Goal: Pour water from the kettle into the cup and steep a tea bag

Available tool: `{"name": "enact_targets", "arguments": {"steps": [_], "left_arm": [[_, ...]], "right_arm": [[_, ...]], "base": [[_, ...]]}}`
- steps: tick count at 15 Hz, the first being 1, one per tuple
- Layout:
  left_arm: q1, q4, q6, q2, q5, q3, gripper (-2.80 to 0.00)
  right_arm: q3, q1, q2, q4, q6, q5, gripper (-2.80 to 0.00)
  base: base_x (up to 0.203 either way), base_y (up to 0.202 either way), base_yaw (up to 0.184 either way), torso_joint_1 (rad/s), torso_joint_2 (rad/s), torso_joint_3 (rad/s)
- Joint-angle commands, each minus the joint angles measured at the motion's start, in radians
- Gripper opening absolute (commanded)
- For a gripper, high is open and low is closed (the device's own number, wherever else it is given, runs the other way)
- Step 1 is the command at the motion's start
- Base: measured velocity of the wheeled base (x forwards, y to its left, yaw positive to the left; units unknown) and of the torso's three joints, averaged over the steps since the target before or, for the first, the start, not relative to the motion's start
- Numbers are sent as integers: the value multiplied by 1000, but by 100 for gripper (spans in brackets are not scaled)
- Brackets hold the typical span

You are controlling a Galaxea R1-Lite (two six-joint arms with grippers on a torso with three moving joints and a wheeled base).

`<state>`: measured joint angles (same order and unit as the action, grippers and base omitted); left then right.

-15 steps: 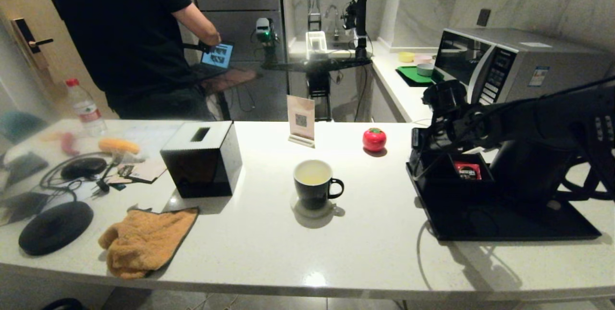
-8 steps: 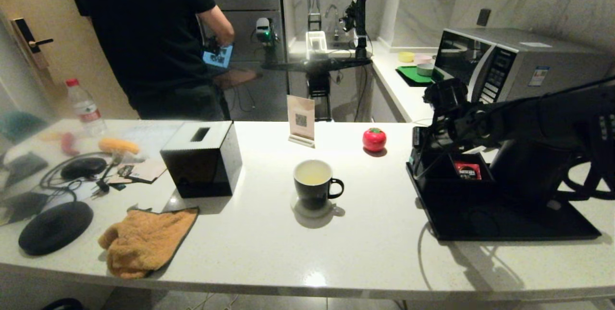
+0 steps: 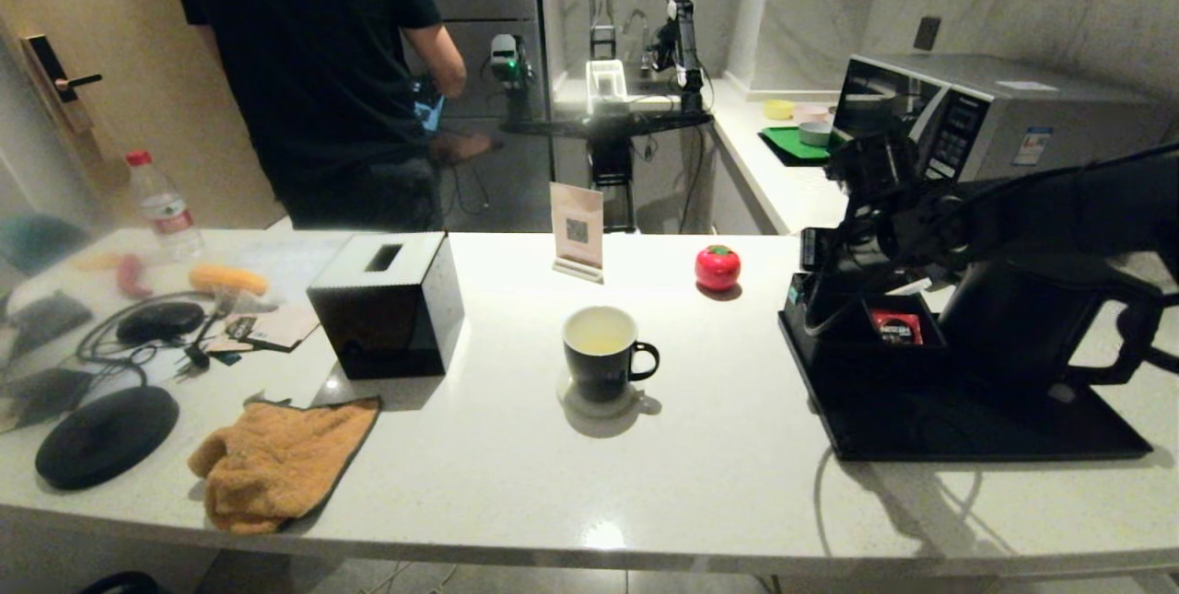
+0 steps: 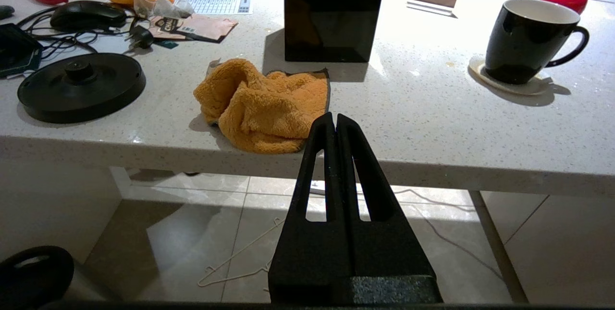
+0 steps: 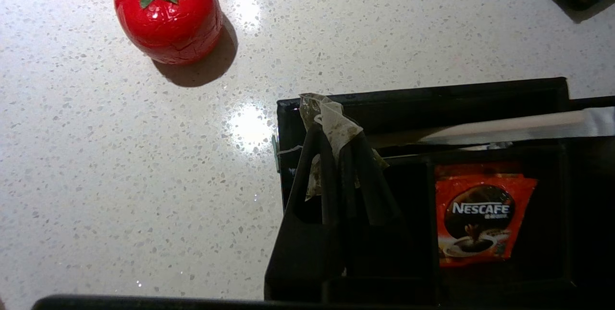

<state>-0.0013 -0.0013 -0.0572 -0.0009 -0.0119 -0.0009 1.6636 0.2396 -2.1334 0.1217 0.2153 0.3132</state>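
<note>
**Water poured, tea bag in the jaws, steeping still to come**

The cup (image 3: 601, 353) stands on a small pale coaster (image 4: 509, 84) near the middle of the desk (image 3: 700, 483), its handle toward the right edge; a pale yellowish pool of water (image 3: 599, 334) shows against its white inside, so the pour looks done; the kettle (image 3: 1022, 322) is set down upright on the black tray (image 3: 967, 428) by the desk's right edge, handle facing away from the cup.

What is left is the tea bag (image 5: 331, 125); the right gripper (image 5: 336, 142) hangs over the tray's far-left corner, above the compartment beside the red coffee packet (image 5: 480, 214), and its jaws are pinched narrow on the greyish-green pouch, whose crumpled top pokes out above the tips (a thin string trails off to one side); whether the bag is fully clear of the compartment cannot be told, though it seems lifted.

The left gripper (image 4: 335, 122) is parked below the desk's near edge, in front of the orange cloth (image 4: 262, 103), jaws pressed together on nothing.

By my reading the job is past its halfway mark: the bag must be carried from the tray's corner, past the red tomato-shaped ornament (image 3: 717, 266), to the cup and lowered into the water; the cup's mouth is small, and the limp pouch may catch the rim.
</note>
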Motion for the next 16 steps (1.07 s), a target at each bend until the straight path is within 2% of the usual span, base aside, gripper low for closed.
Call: {"name": "enact_targets", "arguments": {"steps": [1, 5, 12, 16], "left_arm": [[0, 0, -1, 1, 0, 1, -280], [0, 0, -1, 1, 0, 1, -280], [0, 0, -1, 1, 0, 1, -280], [0, 0, -1, 1, 0, 1, -280]], "right_arm": [[-15, 6, 50, -1, 4, 1, -280], [-39, 24, 102, -27, 4, 2, -280], [-140, 108, 212, -177, -6, 3, -280], [-134, 135, 219, -282, -83, -3, -280]], "base": [[0, 0, 0, 0, 0, 0], [0, 0, 0, 0, 0, 0], [0, 0, 0, 0, 0, 0], [0, 0, 0, 0, 0, 0]]}}
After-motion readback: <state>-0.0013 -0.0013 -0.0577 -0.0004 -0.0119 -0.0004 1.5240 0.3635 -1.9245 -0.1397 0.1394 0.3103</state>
